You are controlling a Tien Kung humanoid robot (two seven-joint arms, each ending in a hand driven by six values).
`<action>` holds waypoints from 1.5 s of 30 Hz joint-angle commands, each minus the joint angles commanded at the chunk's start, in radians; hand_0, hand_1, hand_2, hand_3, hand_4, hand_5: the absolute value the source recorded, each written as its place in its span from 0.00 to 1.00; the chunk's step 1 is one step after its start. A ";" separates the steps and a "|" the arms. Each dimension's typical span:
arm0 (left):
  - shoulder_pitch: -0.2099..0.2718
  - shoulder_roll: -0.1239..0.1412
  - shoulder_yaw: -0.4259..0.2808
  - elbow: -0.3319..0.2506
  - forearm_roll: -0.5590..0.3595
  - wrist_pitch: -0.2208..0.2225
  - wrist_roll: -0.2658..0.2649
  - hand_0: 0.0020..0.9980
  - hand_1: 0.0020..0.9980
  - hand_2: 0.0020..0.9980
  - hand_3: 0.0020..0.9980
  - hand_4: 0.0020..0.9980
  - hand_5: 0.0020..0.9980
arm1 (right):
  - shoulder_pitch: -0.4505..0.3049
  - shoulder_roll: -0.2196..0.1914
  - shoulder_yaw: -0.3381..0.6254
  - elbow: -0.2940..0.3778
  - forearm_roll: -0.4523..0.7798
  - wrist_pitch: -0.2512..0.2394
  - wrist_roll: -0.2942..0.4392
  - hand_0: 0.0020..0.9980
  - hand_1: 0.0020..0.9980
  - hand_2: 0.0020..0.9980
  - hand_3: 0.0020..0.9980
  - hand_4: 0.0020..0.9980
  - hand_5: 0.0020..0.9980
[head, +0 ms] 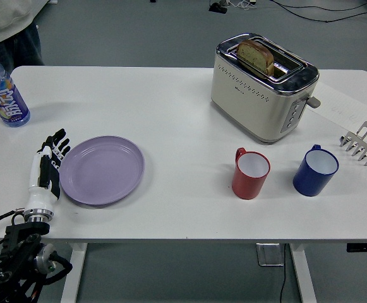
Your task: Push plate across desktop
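Observation:
A round lilac plate (102, 170) lies flat on the white table (183, 120), left of centre near the front edge. My left hand (48, 165) stands on edge against the plate's left rim, its black and white fingers (55, 149) straight and spread, holding nothing. Its black arm comes up from the lower left corner. The right arm does not show.
A blue-labelled water bottle (4, 92) stands at the far left. A cream toaster (263, 85) with a bread slice sits at the back right. A red mug (251, 173) and a blue mug (315, 170) stand right of the plate. A metal rack (364, 143) is at the far right and a person (9, 25) at the top left.

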State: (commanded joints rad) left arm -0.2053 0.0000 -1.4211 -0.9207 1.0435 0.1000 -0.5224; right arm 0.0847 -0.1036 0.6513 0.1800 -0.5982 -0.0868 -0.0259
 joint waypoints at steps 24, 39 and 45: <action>-0.023 0.000 0.084 0.021 -0.014 0.010 -0.004 0.87 0.90 0.91 0.79 0.49 1.00 | 0.004 -0.002 0.016 0.000 -0.017 0.001 -0.001 0.67 0.66 0.74 0.69 0.30 0.31; -0.045 0.000 0.202 0.041 -0.045 0.027 -0.015 0.87 0.90 0.91 0.78 0.49 1.00 | 0.003 0.000 0.018 0.000 -0.018 0.001 -0.003 0.67 0.66 0.74 0.69 0.30 0.30; -0.057 0.000 0.234 0.036 -0.051 0.033 -0.019 0.87 0.90 0.91 0.78 0.49 1.00 | 0.003 0.001 0.017 0.000 -0.018 0.001 -0.003 0.67 0.66 0.74 0.69 0.30 0.30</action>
State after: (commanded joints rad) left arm -0.2618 0.0000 -1.1870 -0.8846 0.9925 0.1326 -0.5412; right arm 0.0881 -0.1031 0.6680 0.1800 -0.6160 -0.0860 -0.0292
